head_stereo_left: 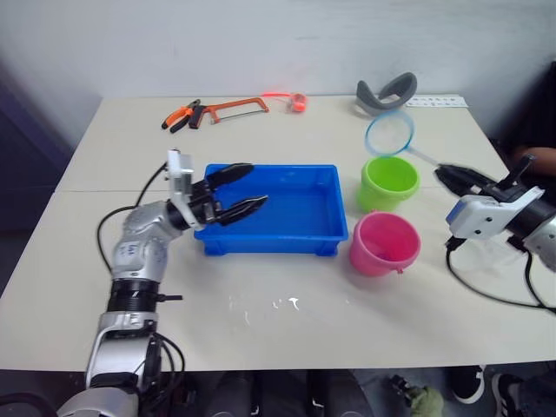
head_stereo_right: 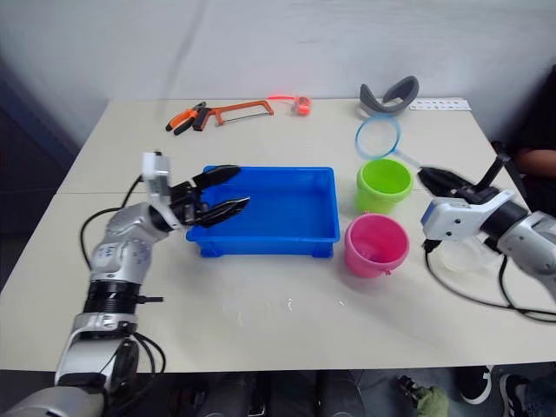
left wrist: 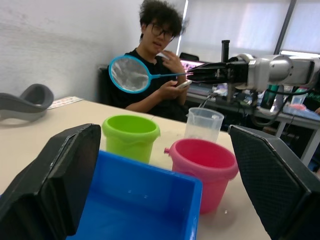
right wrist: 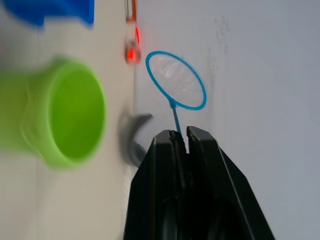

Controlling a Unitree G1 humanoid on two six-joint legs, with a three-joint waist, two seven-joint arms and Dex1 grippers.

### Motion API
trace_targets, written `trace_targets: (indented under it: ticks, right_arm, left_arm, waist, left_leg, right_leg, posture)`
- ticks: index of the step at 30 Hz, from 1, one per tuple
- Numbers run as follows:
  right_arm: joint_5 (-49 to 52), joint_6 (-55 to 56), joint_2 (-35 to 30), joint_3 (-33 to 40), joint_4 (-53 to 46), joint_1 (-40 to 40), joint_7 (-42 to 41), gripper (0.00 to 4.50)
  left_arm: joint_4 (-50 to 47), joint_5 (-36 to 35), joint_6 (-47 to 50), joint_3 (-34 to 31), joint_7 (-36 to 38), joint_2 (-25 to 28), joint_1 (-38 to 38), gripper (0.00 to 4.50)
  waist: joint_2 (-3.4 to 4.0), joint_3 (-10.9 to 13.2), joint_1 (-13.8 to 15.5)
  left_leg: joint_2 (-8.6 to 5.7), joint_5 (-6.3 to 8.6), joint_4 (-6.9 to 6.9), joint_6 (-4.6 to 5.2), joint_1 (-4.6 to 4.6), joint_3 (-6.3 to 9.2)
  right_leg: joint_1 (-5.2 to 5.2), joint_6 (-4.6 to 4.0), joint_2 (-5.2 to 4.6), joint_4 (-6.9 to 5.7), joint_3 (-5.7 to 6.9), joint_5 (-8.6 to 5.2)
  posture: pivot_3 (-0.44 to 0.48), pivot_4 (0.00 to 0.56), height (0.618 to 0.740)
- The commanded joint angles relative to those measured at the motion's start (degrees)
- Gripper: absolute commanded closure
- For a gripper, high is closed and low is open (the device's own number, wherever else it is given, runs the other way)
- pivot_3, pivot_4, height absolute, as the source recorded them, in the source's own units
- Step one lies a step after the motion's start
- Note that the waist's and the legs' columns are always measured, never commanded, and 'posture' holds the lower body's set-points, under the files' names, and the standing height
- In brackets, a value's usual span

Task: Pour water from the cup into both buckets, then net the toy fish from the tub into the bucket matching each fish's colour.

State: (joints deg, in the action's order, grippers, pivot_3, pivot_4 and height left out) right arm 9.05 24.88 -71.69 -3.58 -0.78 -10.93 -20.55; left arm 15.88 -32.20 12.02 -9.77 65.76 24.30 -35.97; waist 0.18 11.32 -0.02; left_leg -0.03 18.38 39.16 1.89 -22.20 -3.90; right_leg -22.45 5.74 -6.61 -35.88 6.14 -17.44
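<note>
Fingers [right wrist: 181,145] pinch net [head_stereo_left: 390,132] handle above green bucket's [head_stereo_left: 390,179] rim.

Glossy plastic tub [head_stereo_left: 300,233] and buckets [head_stereo_left: 388,180]; fine see-through net [head_stereo_left: 389,133] mesh.

Even bright light; green bucket [right wrist: 55,117] blurred, perhaps motion, rt wrist.
</note>
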Motion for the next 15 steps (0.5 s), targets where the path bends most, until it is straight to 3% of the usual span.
trace_targets:
  ticks: [1, 4, 8, 11, 15]
  right_arm:
    - [21.6, -9.9, -1.2, 6.3, -16.3, 4.9, -12.8, 4.50]
    - [26.6, -16.4, 0.9, 4.8, -24.7, 5.3, -17.9, 4.50]
    - [22.8, -19.8, 8.9, -3.9, -29.2, 2.4, -22.7, 4.50]
    - [21.1, -20.2, 16.8, -12.1, -26.7, 1.7, -30.4, 4.50]
    - [8.4, -15.4, 24.4, -20.0, -16.6, -1.0, -35.0, 4.50]
  left_arm:
    - [-5.1, -3.5, 3.3, -4.3, 1.0, 5.5, 2.1, 0.06]
    - [-8.5, -6.2, 6.9, -7.3, 3.2, 11.6, 5.0, 0.06]
    - [-16.2, -7.7, 9.5, -8.0, 8.6, 19.2, 12.3, 0.06]
    - [-21.3, -5.5, 7.2, -7.3, 12.6, 23.0, 20.0, 0.06]
    - [-24.5, -3.9, 4.7, -7.3, 13.2, 24.4, 26.2, 0.06]
  waist:
    - [-0.01, 0.0, 0.1]
    - [-0.10, 0.0, 0.2]
    - [-0.36, -0.1, 0.1]
    - [-0.35, -0.1, 0.1]
    - [-0.34, -0.1, 0.0]
  left_leg:
    - [-0.01, 0.02, 0.03, 0.03, -0.02, 0.06]
    - [-0.02, 0.05, 0.07, 0.08, 0.00, 0.13]
    - [-0.01, 0.10, 0.06, 0.03, 0.04, 0.22]
    - [-0.14, 0.10, 0.03, 0.05, 0.02, 0.20]
    - [-0.17, 0.09, 0.03, 0.09, 0.03, 0.12]
  right_leg:
    - [0.02, 0.00, -0.06, 0.01, 0.02, 0.00]
    - [0.08, -0.01, -0.15, 0.02, 0.04, 0.00]
    - [0.11, -0.03, -0.44, 0.06, 0.10, -0.01]
    - [0.07, -0.04, -0.59, 0.06, 0.14, -0.02]
    - [0.06, -0.05, -0.62, 0.02, 0.16, -0.02]
  posture:
    - [0.000, 0.150, 0.740]
    - [0.000, 0.150, 0.740]
    - [0.000, 0.150, 0.740]
    - [0.000, 0.150, 0.740]
    - [0.000, 0.150, 0.740]
